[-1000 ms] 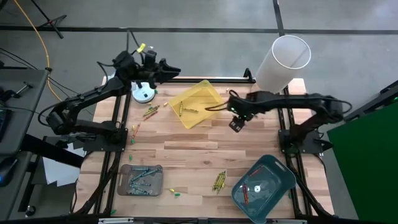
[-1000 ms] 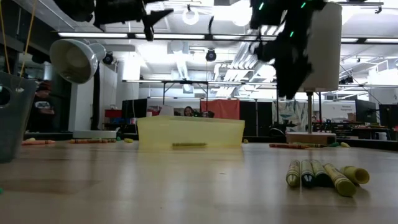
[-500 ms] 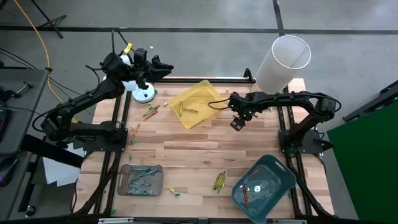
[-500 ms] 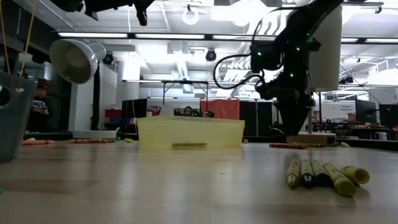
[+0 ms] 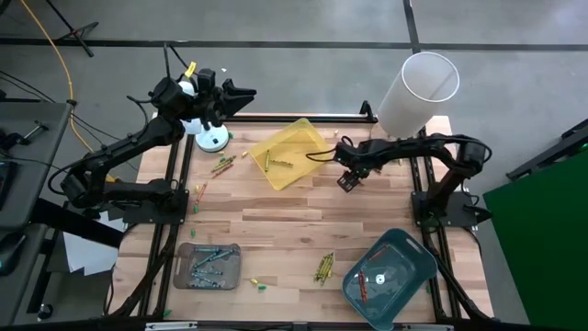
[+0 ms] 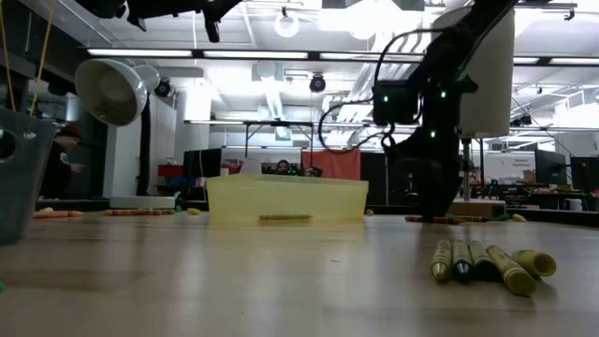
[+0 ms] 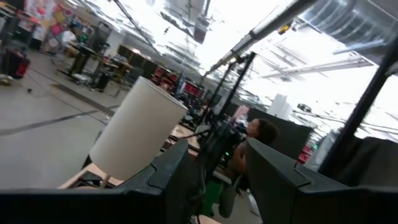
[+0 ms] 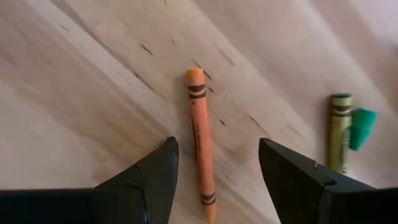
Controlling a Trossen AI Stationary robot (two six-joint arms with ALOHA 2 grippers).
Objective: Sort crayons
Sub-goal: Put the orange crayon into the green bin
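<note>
An orange crayon [image 8: 200,146] lies flat on the wood. My right gripper [image 8: 217,142] points down over it, open, one finger on each side, touching nothing. In the high view this gripper [image 5: 347,181] is right of the yellow tray [image 5: 289,152]. An olive crayon [image 8: 339,130] and a green bit [image 8: 362,127] lie close by. More crayons lie loose [image 5: 323,268], [image 5: 220,167]. Others lie in the yellow tray. My left gripper [image 5: 244,92] is open, raised beyond the table's far left edge.
A grey tray [image 5: 209,265] with crayons sits near left, a teal tray [image 5: 390,271] near right. A white lamp shade [image 5: 418,92] towers at the far right and a small lamp base [image 5: 212,140] at the far left. Bare wood lies mid-table.
My right gripper has come straight down from high above the table until its open fingers stand just over the wood around the orange crayon. My left gripper has lifted a little and drawn back toward the far left, then kept still. No crayon has moved.
</note>
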